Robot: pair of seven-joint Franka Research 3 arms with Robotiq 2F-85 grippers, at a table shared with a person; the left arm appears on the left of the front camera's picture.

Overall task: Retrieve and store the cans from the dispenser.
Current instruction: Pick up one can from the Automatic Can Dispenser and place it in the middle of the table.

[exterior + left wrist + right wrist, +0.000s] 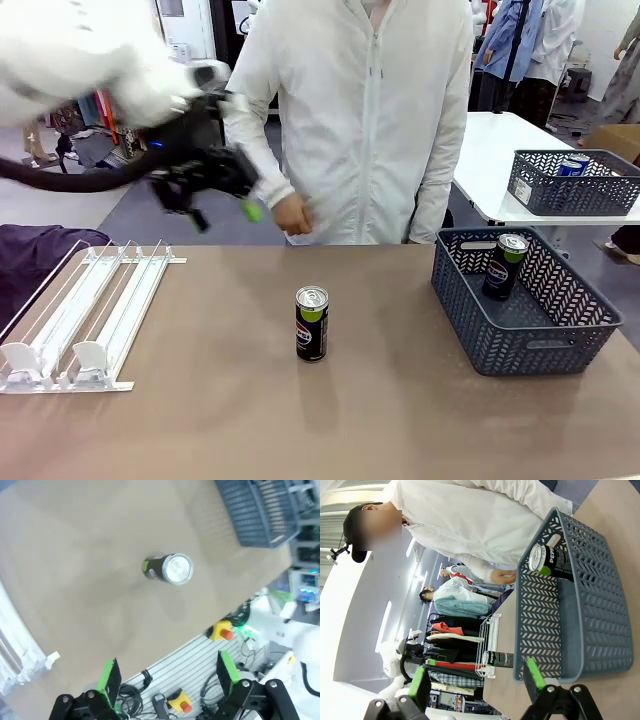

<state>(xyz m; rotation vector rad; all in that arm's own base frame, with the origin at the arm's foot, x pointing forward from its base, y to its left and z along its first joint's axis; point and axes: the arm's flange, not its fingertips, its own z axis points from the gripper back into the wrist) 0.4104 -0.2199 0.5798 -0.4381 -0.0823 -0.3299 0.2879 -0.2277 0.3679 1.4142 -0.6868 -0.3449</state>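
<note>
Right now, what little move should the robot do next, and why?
Probably lower the left pincer toward the can standing alone mid-table. Its jaws are open and empty, high above it, and the basket already holds another can, so this one looks next.

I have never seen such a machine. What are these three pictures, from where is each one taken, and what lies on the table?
This is a robot with two white arms, each ending in a two-finger gripper with green pads. The front view looks across a brown table at a person standing on the far side. The other two pictures come from cameras on the arms' wrists.

The left gripper hangs in the air above the table, blurred; its wrist view shows it open and holding nothing. The right gripper is open too, beside the grey basket.

On the table stand one black can with a green top, the white wire dispenser with no cans in its lanes, and the basket with another can inside.
</note>
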